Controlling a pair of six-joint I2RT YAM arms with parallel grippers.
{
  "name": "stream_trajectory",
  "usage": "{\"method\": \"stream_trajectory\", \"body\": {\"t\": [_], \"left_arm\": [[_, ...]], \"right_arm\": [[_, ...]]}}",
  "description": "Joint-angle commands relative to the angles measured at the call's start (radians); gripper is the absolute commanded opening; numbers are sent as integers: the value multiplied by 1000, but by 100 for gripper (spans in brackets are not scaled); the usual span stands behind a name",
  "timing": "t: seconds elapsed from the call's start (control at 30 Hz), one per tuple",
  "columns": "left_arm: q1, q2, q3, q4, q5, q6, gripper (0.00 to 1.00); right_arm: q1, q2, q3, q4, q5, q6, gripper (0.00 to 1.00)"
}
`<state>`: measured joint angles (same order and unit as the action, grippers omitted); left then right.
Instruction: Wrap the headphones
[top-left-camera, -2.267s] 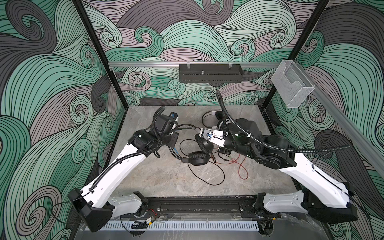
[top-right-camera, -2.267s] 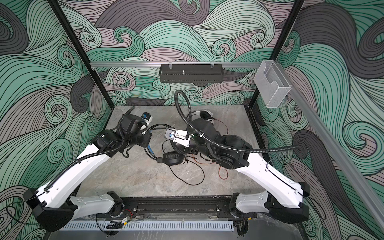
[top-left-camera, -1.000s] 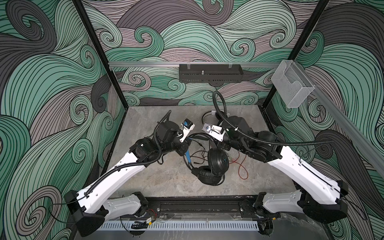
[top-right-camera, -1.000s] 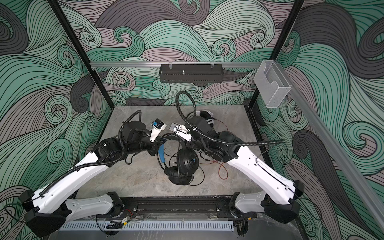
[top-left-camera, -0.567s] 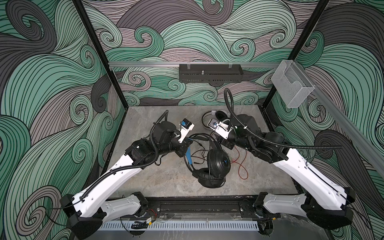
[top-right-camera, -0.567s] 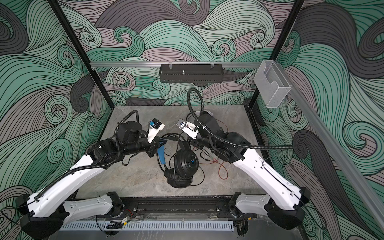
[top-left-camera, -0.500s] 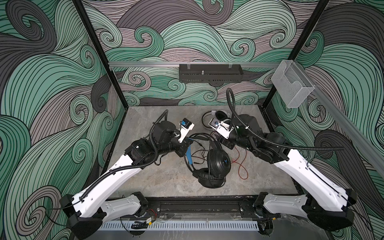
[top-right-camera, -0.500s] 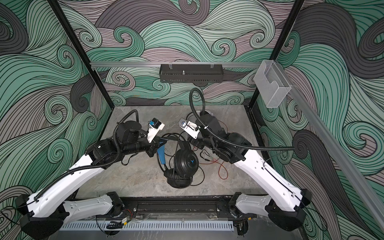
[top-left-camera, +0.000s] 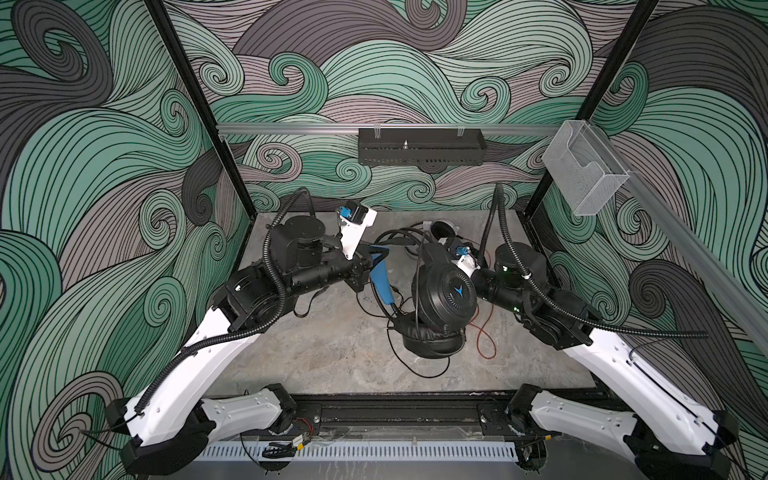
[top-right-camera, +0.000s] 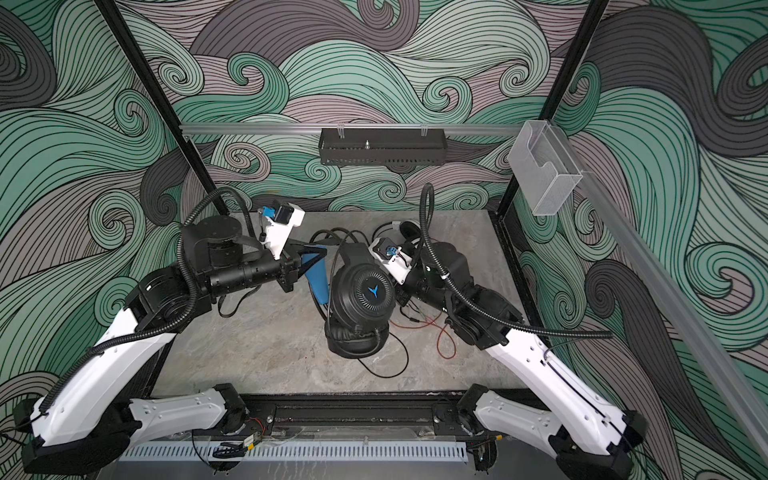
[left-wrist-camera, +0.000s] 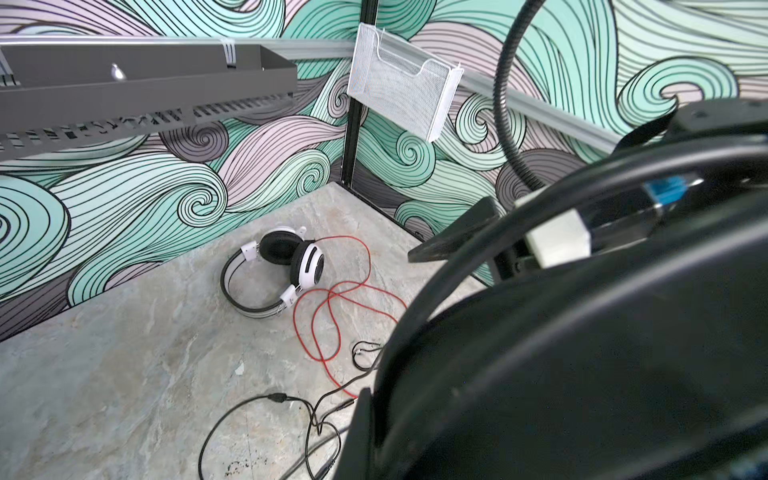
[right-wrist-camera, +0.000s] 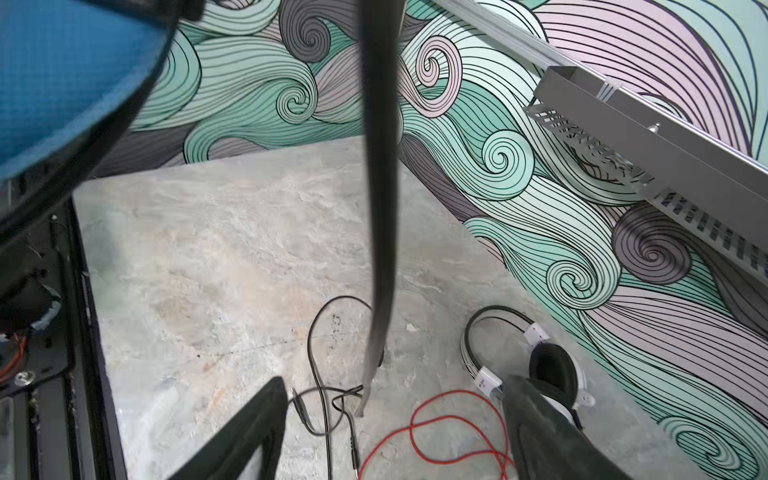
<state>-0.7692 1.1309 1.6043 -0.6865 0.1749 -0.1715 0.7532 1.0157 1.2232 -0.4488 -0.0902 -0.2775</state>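
White headphones (left-wrist-camera: 309, 266) whole: left wrist view

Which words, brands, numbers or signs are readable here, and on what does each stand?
No words or numbers are readable.
Only sign: a blue Y-shaped emblem on the black headset.
White tabs on the white headset: any print too small to read.

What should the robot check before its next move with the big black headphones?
1. Right gripper open, nothing between its fingers: ok.
2. Left gripper shut: ok. What it pinches: the black headset's headband.
3. Black headset held up clear of the table: ok.
4. Black cable wrapped up: not ok, loose on the table.
5. Red cable clear of the black cable: not ok, they cross.
6. White-and-black headset out of the way, far side of the table: ok.
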Motion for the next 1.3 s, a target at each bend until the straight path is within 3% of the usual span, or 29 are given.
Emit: {"method": "stream_trajectory", "body": {"t": [0.0,0.23,0.9,1.27], "left_arm": [[-6,18,66,33,10,-96,0],[-7,72,170,11,-22,-165,0],[-7,112,243,-38,-67,-204,0],[-3,122,271,-59,-120,-245,0]], "right_arm": [[-36,-9,-50,193,-135,175,84],[-77,8,-135,334,-271,329,85],[-161,177,-207,549,-336,467,85],[-175,247,-250,627,-366,535,76]]}}
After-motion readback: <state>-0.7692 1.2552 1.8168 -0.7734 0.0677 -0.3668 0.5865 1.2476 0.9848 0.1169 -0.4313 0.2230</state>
